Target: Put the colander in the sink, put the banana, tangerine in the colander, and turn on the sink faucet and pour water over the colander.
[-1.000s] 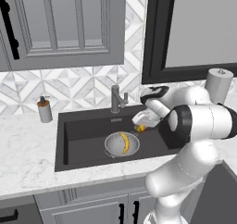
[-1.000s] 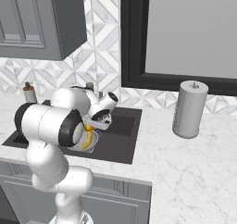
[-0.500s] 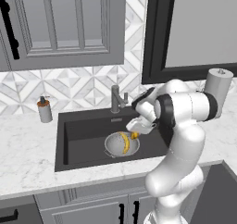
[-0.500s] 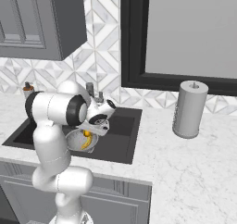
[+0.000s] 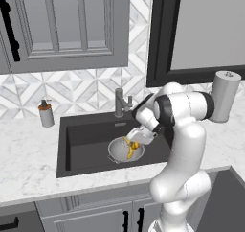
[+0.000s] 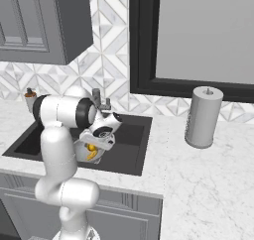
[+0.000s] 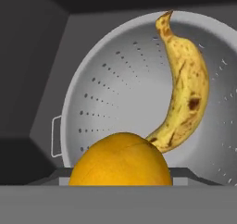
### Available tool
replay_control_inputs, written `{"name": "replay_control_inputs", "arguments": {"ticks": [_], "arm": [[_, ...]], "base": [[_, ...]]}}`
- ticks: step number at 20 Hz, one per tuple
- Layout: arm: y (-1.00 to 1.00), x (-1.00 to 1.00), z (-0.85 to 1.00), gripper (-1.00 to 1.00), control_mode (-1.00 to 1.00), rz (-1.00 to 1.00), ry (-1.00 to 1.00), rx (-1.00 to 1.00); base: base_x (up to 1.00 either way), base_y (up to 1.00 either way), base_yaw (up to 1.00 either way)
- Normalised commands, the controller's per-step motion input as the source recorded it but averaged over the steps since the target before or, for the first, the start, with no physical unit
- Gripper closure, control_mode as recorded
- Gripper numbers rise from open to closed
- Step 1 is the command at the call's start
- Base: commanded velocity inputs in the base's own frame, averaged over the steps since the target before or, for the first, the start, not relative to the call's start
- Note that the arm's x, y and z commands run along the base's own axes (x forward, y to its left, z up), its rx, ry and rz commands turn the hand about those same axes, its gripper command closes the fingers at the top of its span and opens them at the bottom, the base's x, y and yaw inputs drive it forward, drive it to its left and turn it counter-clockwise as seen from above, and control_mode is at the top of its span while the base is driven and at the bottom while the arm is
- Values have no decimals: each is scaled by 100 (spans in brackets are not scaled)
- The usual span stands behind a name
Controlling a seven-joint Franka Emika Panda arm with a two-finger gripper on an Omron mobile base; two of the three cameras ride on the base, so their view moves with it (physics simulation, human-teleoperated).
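The step in hand appears to be the placing of the tangerine (image 7: 121, 159). The gripper (image 5: 136, 139) is clamped on it and hangs just above the colander (image 5: 118, 152), which sits in the sink (image 5: 86, 145) near its middle. The banana (image 7: 183, 89) already lies inside the colander, curved along the wall. In the hand view the tangerine sits directly over the bowl, just beside the banana's lower end.

In my judgement the next move calls for lowering a little and parting the gripper, so the fruit drops inside the rim and clear of the banana. After that the faucet (image 5: 121, 101), upright at the far edge of the sink, remains to be turned on.

From left to right: a soap bottle (image 5: 46, 114) stands on the white marbled worktop (image 5: 24, 154), then the dark sink, then a paper towel roll (image 5: 224, 97) at far right. Grey cabinets (image 5: 72, 25) hang above the patterned tile wall, and a dark-framed window (image 5: 206, 29) lies to their right.
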Motion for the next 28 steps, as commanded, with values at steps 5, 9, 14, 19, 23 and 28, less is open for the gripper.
{"name": "replay_control_inputs", "arguments": {"ticks": [5, 9, 14, 19, 23, 28], "arm": [[14, 12, -29, 100, -100, 0, 4, 0], [2, 22, -24, 100, -100, 0, 0, 0], [1, 18, -14, 100, -100, 0, 0, 0], [17, -2, -2, -100, -100, 0, 0, 0], [5, -8, 0, -100, -100, -1, 0, -1], [0, -16, 1, -100, -100, -2, 0, -5]], "base": [[0, 0, 0], [0, 0, 0], [0, 0, 0], [0, 0, 0], [0, 0, 0], [0, 0, 0]]}}
